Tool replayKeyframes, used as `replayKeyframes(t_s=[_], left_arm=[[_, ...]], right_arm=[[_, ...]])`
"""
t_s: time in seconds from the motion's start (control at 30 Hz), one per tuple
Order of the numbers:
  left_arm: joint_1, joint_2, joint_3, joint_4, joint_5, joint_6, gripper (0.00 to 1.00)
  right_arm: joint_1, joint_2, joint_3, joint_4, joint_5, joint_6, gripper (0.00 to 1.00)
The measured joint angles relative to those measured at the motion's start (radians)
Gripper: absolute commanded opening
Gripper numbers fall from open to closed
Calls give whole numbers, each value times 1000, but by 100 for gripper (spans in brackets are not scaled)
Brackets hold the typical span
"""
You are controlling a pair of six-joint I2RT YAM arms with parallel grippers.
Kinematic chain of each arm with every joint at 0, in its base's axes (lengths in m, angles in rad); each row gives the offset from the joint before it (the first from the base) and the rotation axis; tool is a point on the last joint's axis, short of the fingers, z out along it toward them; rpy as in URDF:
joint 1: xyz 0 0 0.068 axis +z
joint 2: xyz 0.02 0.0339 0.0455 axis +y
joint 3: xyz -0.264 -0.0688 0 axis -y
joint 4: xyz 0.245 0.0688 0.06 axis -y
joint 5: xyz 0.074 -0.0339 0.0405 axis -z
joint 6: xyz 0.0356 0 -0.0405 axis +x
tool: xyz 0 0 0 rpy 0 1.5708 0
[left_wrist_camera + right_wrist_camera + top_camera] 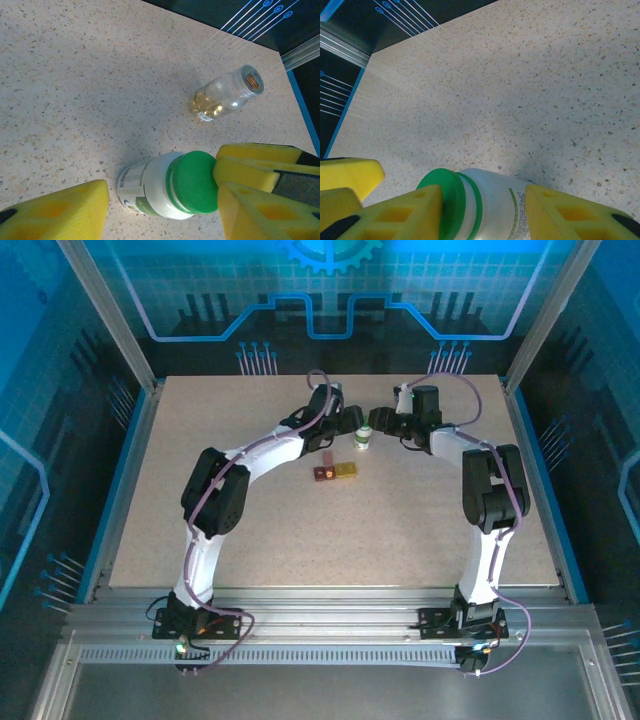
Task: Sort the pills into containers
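Far-centre of table [200, 530]: right gripper [484, 200] open at pill bottle [145, 187], green cap [194, 181] inside left gripper [162, 200]'s parted jaws, bottle's length along their gap; yellow container [346, 472] and red-brown container [324, 474] side by side just nearward.

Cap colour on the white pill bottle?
The cap is green, clearest in the left wrist view.

This looks like a robot lab. A speckled table [300, 530] sits inside a metal frame [330, 625] with glowing blue walls [200, 290] (one shows a gear [330, 252]). A left arm [215, 500] and a right arm [492, 490] are bolted on.
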Motion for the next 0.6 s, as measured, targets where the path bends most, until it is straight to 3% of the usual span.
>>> replayKeyframes(t_s=[0.6], left_arm=[[-8,46,5,16,16,5,51]], right_arm=[[9,-4,-126,254,-14,6,37]])
